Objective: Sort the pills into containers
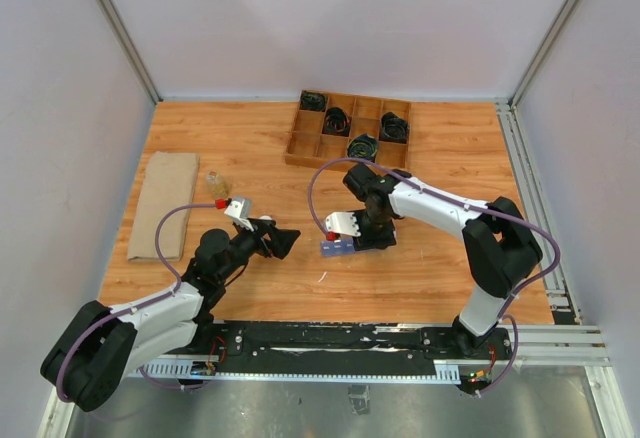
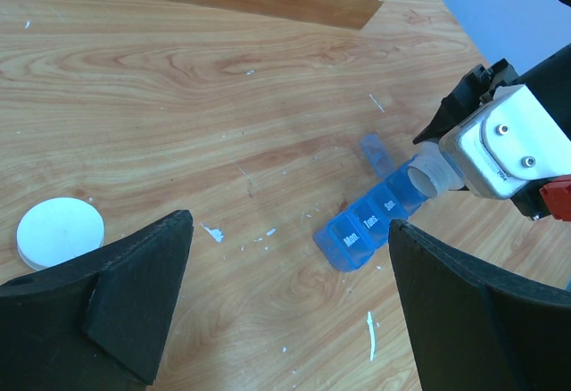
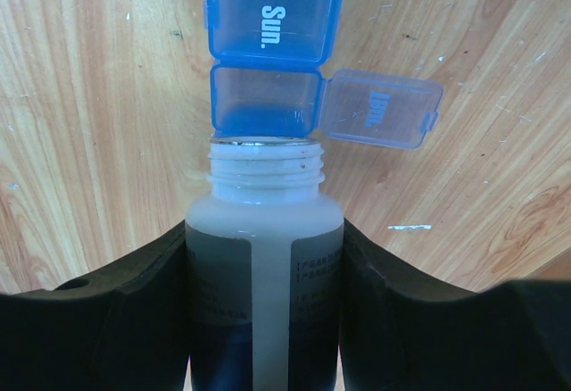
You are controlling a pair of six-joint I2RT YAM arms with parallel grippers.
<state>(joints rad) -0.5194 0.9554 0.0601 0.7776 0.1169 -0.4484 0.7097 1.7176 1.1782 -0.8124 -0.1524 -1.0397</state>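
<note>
Blue translucent plastic marked the containers point(image 1: 338, 248), a lidded strip lying on the table point(image 1: 250, 138) just ahead of the right gripper point(image 1: 366, 236). That gripper was clenched on an uncapped bottle point(image 3: 263, 257), its mouth tipped at the one open compartment point(image 3: 266, 101), next to the lid point(image 3: 272, 12) marked Sun. To pour well, the tilt should probably increase slowly, with the mouth over that compartment, so that pills fall singly and none spill. The left gripper point(image 1: 285, 242) hung released, jaws wide, grasping nothing. The left wrist view showed a white cap point(image 2: 60, 230) lying on the wood. Only the right wrist view showed the compartment's interior, apparently empty.
</note>
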